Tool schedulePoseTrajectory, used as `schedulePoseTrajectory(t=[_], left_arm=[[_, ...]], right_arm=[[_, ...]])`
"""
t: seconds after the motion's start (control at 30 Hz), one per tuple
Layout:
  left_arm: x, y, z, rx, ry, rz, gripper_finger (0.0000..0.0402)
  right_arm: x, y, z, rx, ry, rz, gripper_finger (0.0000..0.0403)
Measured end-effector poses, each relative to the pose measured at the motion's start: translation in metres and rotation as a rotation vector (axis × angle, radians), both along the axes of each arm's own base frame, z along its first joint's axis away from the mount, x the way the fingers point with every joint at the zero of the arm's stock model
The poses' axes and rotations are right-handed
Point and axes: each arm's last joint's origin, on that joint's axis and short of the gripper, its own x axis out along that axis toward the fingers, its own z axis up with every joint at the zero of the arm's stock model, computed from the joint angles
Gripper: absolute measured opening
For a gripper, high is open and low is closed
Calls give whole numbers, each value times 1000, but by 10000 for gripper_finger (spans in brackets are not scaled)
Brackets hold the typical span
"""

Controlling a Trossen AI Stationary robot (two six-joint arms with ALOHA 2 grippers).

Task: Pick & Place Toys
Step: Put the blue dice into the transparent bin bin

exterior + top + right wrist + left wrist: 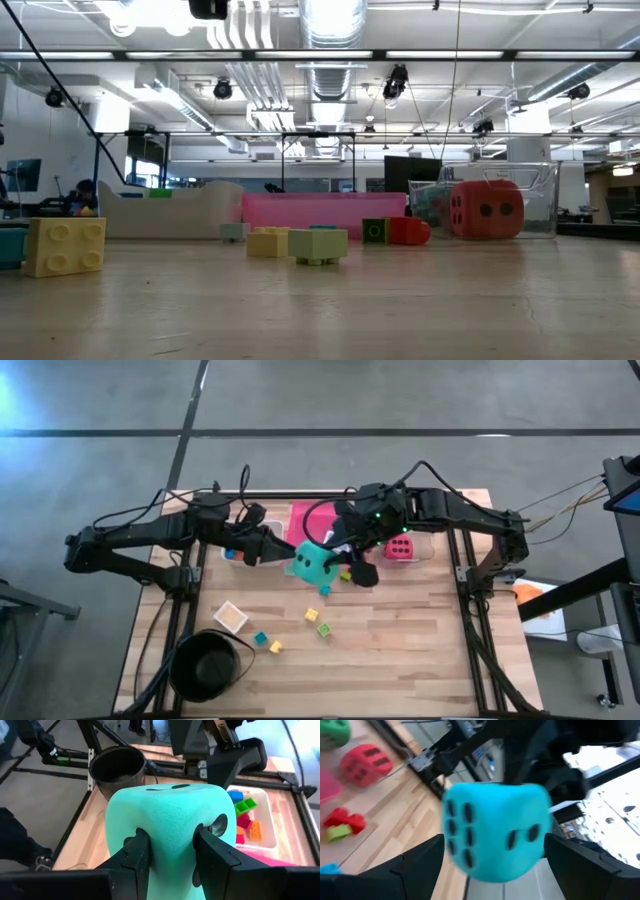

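Note:
The teal dotted die (313, 563) hangs above the table's middle, between my two grippers. My right gripper (172, 845) comes from the right and is shut on it. My left gripper (495, 840) comes from the left and is open. Its fingers stand on either side of the die (495, 832); I cannot tell whether they touch it. The red die (400, 547) lies in the clear tray (540, 200). The green die (332, 732) shows in the left wrist view and, through the clear tray, in the low view. Small blocks (311, 616) and a card (230, 617) lie on the table. My right gripper pinches the teal die between its two fingers (140, 847), on two opposite faces. The soft wall (172, 827) is dented in between them. The fingers come from the table's right and far side. The die sits upright and lifted off the table.
The black bowl (207, 663) stands at the near left. A white tray (252, 820) with several blocks and a pink tray (310, 520) stand at the back. Red and green blocks (345, 573) lie under the die. More blocks (300, 243) lie on the middle of the table.

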Motion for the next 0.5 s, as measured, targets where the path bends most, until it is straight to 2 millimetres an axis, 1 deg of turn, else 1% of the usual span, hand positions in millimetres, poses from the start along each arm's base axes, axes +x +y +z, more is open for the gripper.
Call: schedulePoseTrajectory(t=[0.13, 0.23, 0.27, 0.4, 0.5], left_arm=[[-3, 3, -6, -10, 70, 14, 340], [-9, 6, -11, -32, 134, 31, 340], [-12, 7, -11, -39, 144, 39, 340], [-23, 9, -6, -45, 143, 61, 340], [-29, 8, -2, -41, 123, 60, 340]], right_arm=[[-8, -1, 5, 16, 7, -50, 114], [-17, -3, 11, 24, -4, -92, 114], [-21, -5, 15, 29, -14, -105, 114], [-38, -10, 19, -12, 6, -191, 113], [-52, -15, 18, -28, 32, -268, 111]])
